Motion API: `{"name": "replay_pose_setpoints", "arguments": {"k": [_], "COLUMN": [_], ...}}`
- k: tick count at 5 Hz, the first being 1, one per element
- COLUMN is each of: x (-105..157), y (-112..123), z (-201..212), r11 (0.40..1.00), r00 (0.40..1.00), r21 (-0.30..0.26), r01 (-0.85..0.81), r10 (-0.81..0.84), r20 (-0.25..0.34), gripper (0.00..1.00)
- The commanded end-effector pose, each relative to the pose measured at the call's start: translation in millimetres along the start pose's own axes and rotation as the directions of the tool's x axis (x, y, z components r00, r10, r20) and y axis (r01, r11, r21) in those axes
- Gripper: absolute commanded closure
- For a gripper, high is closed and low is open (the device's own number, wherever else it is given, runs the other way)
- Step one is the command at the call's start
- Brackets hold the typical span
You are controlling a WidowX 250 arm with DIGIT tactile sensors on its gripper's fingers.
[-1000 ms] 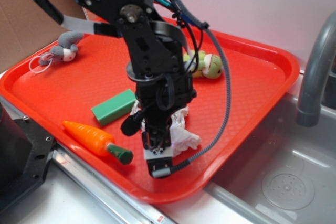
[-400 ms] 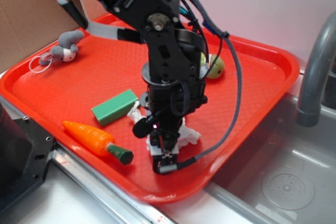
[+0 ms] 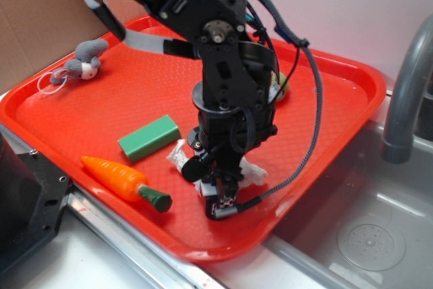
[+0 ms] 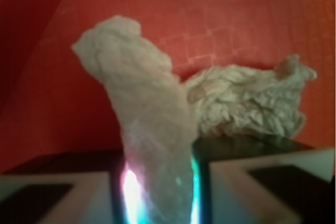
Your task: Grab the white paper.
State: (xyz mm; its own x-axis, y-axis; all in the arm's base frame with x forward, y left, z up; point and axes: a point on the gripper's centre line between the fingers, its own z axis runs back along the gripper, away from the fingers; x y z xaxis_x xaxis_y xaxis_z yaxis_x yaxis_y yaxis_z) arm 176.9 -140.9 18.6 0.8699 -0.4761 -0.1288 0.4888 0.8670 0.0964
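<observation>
the white paper (image 4: 152, 145) is clamped in the hand (image 3: 220, 194), low over the near part of the red tray (image 3: 352, 99), right of the green block (image 3: 148, 138).

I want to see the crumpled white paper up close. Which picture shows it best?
The wrist view. There the white paper fills the frame, wrinkles clear, one fold pinched in the gripper. In the exterior view the arm hides most of the paper; only small white bits peek out on the red tray.
</observation>
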Motion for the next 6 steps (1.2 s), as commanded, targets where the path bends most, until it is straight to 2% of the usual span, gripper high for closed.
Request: {"name": "replay_pose_setpoints", "arguments": {"k": [1,2,3,4,5,6], "x": [-11,-26,-53,-75,-83,-79], "y": [51,80,110,125,132,135], "z": [61,95,132,151,153,150], "r11": [0.949,0.895,0.821,0.763,0.735,0.762], "r00": [0.958,0.905,0.825,0.758,0.731,0.768], "r21": [-0.140,-0.185,-0.218,-0.205,-0.201,-0.210], "r01": [-0.282,-0.406,-0.527,-0.613,-0.647,-0.612], "r10": [0.287,0.422,0.556,0.641,0.673,0.636], "r20": [0.023,0.053,0.097,0.121,0.109,0.070], "gripper": [1.00,1.00,1.00,1.00,1.00,1.00]}}
